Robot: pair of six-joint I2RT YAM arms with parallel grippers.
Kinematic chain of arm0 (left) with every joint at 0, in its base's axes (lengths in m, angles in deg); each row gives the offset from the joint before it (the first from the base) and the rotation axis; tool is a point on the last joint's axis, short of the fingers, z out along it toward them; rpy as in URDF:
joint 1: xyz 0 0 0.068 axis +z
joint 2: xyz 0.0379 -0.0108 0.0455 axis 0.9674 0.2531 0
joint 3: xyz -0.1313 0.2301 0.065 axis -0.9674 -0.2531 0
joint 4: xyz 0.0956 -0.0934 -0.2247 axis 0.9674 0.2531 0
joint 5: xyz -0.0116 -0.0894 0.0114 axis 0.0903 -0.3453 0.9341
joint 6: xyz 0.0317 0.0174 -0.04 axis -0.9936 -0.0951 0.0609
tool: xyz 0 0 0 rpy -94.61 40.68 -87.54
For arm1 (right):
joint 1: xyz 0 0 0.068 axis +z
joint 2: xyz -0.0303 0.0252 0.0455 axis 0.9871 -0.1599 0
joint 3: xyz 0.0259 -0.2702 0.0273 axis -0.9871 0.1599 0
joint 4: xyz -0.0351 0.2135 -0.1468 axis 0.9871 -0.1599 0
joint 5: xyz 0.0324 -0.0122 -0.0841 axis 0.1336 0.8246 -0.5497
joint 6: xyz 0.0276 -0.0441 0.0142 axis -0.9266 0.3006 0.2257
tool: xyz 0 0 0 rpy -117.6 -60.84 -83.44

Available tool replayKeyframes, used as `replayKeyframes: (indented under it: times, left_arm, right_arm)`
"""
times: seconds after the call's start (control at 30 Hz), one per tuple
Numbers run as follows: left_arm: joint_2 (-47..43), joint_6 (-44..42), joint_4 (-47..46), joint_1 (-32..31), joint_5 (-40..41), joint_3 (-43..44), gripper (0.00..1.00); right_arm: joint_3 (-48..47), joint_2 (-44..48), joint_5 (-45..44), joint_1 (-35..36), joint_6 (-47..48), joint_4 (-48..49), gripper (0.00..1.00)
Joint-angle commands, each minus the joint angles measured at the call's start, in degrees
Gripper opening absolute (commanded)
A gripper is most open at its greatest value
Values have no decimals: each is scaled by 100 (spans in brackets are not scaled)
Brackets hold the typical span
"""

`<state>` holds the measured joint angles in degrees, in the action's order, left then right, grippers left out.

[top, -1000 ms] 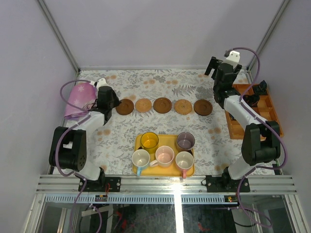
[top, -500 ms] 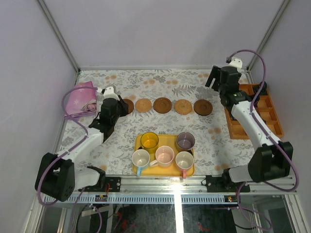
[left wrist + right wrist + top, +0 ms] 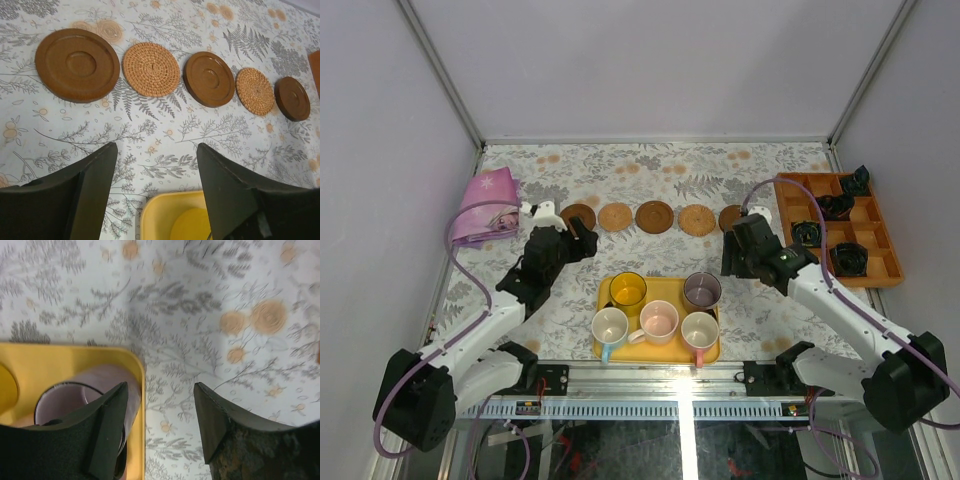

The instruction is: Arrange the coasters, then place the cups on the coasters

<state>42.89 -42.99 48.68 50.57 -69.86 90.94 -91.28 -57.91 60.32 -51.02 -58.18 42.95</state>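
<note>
Five coasters lie in a row at the back: dark brown (image 3: 77,65), tan (image 3: 151,69), dark brown (image 3: 209,79), tan (image 3: 255,91), dark brown (image 3: 292,98). On the yellow tray (image 3: 665,287) stand the cups: yellow (image 3: 628,290), grey-purple (image 3: 702,291), white-blue (image 3: 610,326), pink and white-pink (image 3: 659,321) (image 3: 700,330). My left gripper (image 3: 156,146) hangs open and empty between the coaster row and the tray's far left corner. My right gripper (image 3: 160,386) is open, just off the tray's far right corner, both fingers clear of the grey-purple cup (image 3: 75,395).
An orange compartment box (image 3: 880,235) holding small black ring-shaped objects stands at the right edge. A pink cloth bundle (image 3: 485,195) lies at the far left. Grey walls close in the table on three sides.
The right arm has swung from the back right corner down toward the tray. The left gripper has gone from shut to open; the right jaws have narrowed somewhat.
</note>
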Motion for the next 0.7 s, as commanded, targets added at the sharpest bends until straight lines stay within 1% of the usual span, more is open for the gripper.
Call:
replayKeyframes:
  times: [0.0,0.13,0.3,0.47,0.67]
  left_arm:
    - [-197,169,-149,-110,-39,-155,65]
    - [-244,212,-144,-132,-76,-221,66]
    - [-264,204,-143,-130,-76,-260,66]
    - [-226,203,-174,-142,-98,-252,66]
    - [-164,230,-189,-142,-112,-258,67]
  right_arm:
    - [285,159,481,271,-356,-65,61]
    - [351,52,579,544,-490,39,58]
    - [241,66,347,806,-626,7,56]
    - [124,188,157,875,-653,-31,56]
    - [42,311,295,899,-659,17,54]
